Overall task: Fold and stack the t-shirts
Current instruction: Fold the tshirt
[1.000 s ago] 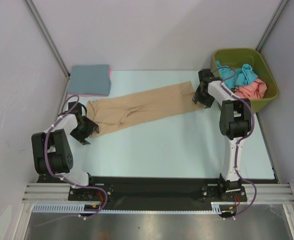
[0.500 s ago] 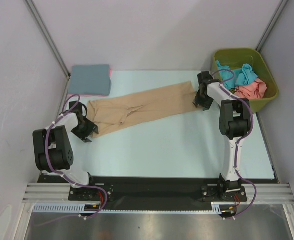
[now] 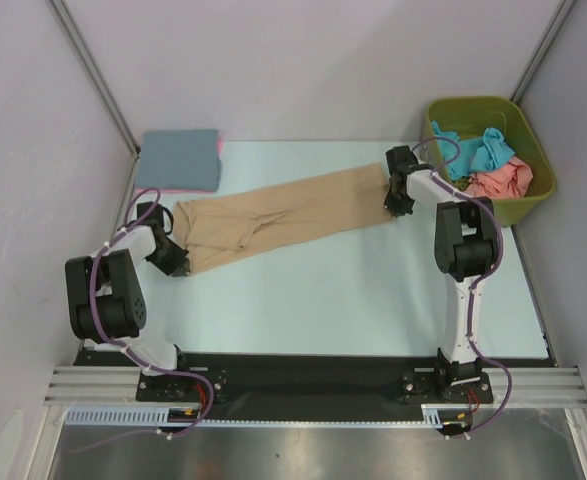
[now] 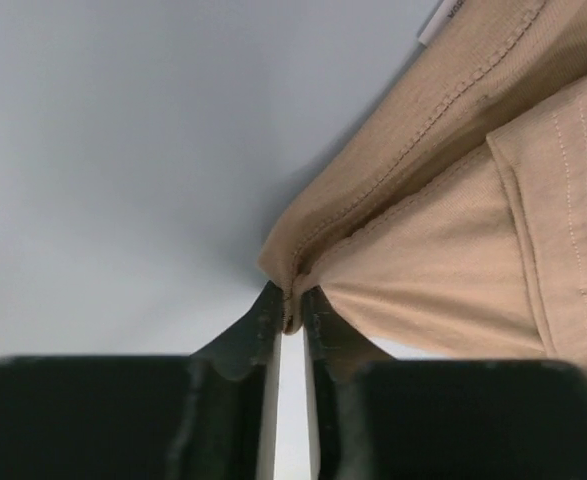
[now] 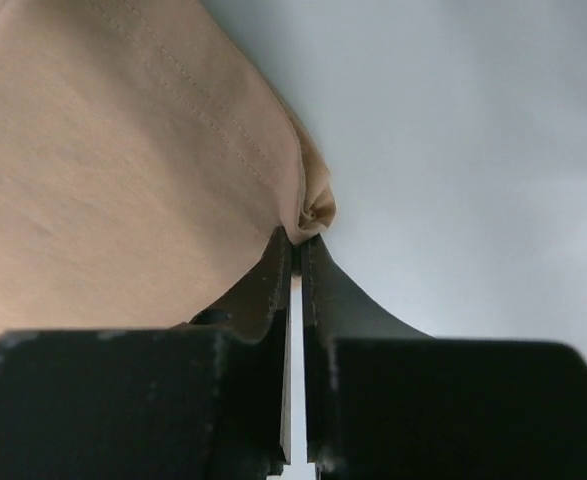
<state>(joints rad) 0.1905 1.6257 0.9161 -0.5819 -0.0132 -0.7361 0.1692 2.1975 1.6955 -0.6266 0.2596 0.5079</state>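
Note:
A tan t-shirt (image 3: 283, 215) lies stretched in a long folded strip across the pale table, running from lower left to upper right. My left gripper (image 3: 180, 262) is shut on the tan shirt's near-left corner (image 4: 291, 300); the cloth bunches between its tips. My right gripper (image 3: 397, 203) is shut on the shirt's right-end corner (image 5: 311, 215), pinched into a small knot. A folded slate-blue t-shirt (image 3: 178, 158) rests on a pink one at the back left. Teal (image 3: 475, 148) and salmon (image 3: 501, 180) t-shirts lie crumpled in the bin.
The olive-green plastic bin (image 3: 533, 140) stands at the back right, just right of the right arm. Grey walls close in on the left, back and right. A black strip and metal rail run along the table's near edge (image 3: 303, 375).
Both grippers have closed on the tan shirt's corners. The left one moved slightly in to the corner; the right one shifted a little left onto the shirt's end.

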